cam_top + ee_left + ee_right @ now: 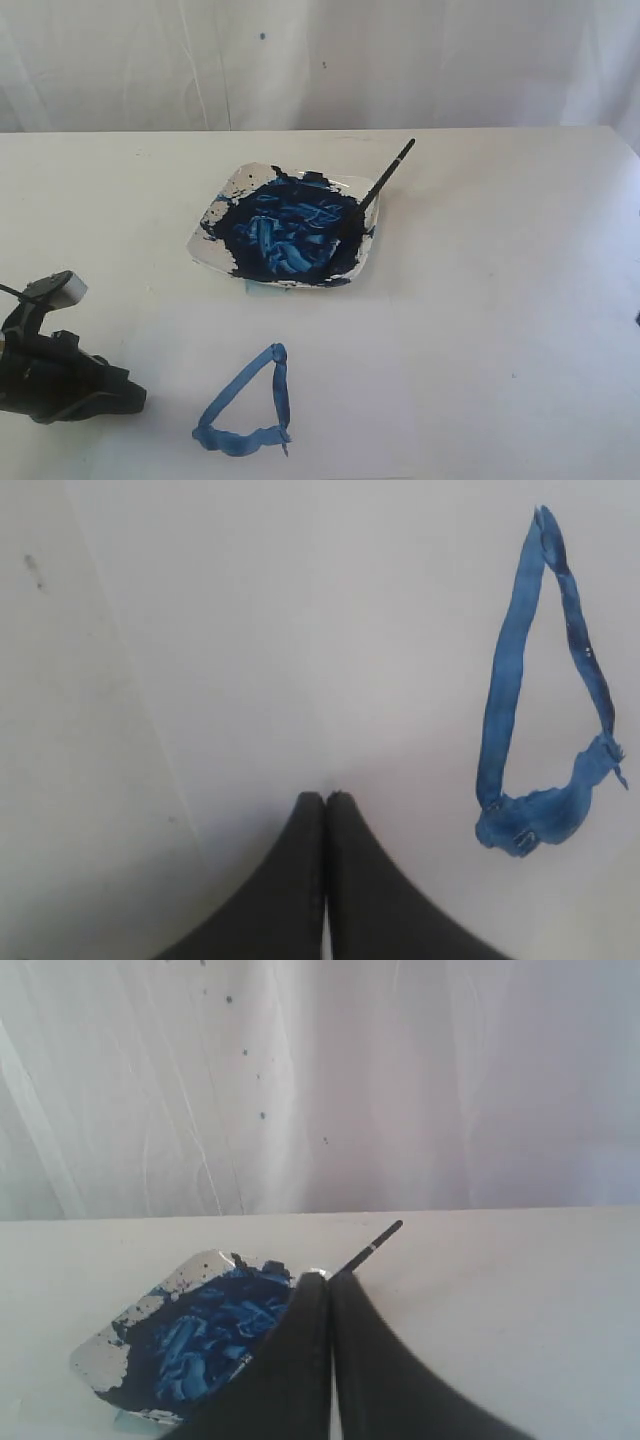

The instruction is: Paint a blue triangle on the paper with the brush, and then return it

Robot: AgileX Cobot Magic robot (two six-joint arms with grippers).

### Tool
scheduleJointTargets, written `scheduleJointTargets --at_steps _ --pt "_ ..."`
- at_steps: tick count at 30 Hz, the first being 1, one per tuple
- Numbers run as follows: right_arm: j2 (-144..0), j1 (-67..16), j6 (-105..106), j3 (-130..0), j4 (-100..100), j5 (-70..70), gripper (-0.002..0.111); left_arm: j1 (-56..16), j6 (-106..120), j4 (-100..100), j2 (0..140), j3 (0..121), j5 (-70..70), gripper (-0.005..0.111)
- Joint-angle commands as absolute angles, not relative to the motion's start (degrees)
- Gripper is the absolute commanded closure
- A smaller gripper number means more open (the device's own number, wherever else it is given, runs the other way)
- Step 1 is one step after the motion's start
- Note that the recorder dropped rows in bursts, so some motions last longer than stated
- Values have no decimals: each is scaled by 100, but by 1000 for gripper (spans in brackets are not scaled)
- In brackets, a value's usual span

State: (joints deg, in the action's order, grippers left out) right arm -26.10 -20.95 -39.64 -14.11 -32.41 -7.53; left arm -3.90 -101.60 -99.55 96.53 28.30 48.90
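We take the white square plate (207, 243) as our landmark; behind it hangs a white curtain (320, 60) dotted with a few dark specks, and all about it spreads the off-white table (520, 200); nothing stands between the plate and either arm.

In front of the plate, towards its left corner, the blue triangle (250, 405) lies on the paper (300, 630): three thick, uneven strokes around a bare white middle. From the left wrist we see the paper's faint edge running against the slightly duller table. Further left of the triangle, and well in front of the plate, the left gripper (138, 398) sits low over the surface; its fingers (300, 880) are pressed together with nothing between them, their tips just above the paper and apart from the triangle.

The right gripper (328, 1278) looks towards the plate from its right front; its fingers too are pressed together and hold nothing.

The plate is filled with dark blue paint (290, 230), streaked lighter blue in the middle and spattered out to the rim; a pale blue scrap (262, 288) shows at its front edge, and we cannot tell what it is. The brush (385, 178) rests in the plate, its tip sunk in the paint at the right side, its thin black handle slanting out over the back right rim; no gripper touches it.
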Motion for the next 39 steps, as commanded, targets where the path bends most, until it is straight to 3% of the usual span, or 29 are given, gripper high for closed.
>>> scheduleJointTargets --at_steps 1,15,21,26,39 --pt "-1947 -2060 -4122 -1293 -3296 -587 108 -414 -10155 -9995 9601 2798 4831 107" --pt "-1348 -2060 -3567 -803 -3265 -442 108 -414 -10155 -9995 9601 2798 4820 107" --pt "-1335 -2093 -1799 -136 -1274 -431 108 -414 -10155 -9995 9601 2798 4820 107" --pt "-1255 -2209 -1028 0 -854 -476 108 -414 -10155 -9995 9601 2798 4820 107" --pt "-1064 -2016 -1039 0 -877 996 108 -414 -10155 -9995 9601 2798 4834 107"
